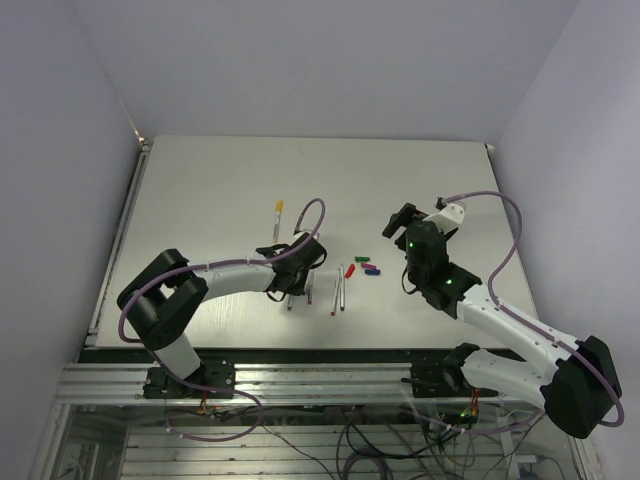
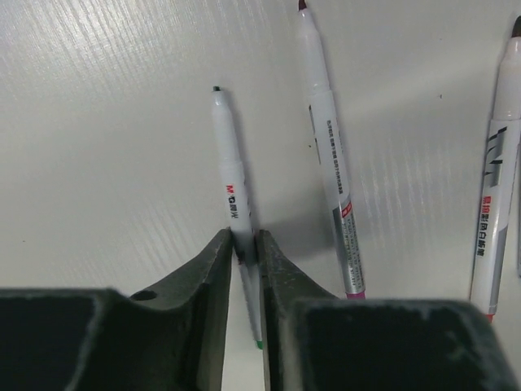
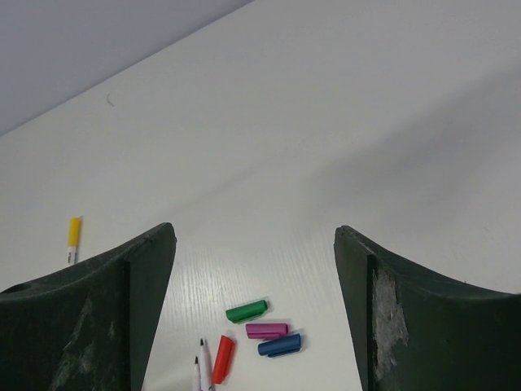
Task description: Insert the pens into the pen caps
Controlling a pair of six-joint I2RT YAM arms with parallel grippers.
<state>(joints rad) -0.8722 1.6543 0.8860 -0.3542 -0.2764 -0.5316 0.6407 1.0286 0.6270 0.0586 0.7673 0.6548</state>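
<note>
Left gripper [image 2: 244,240] clenched the green pen [image 2: 232,175]; right gripper [image 3: 255,244] sat released. Pickup judged underway; next move needed the green cap [image 3: 247,310], three o'clock.

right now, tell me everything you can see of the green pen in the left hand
The green pen is a slim white barrel, plastic-looking, uncapped, with a dark green tip at the far end and green at the near end. A red logo and dark print run along it. The left hand is shut on it near the middle, clamping both sides. It points away from the wrist camera over the white table; whether it rests there is unclear. A second pen lies beside it, apart.
</note>
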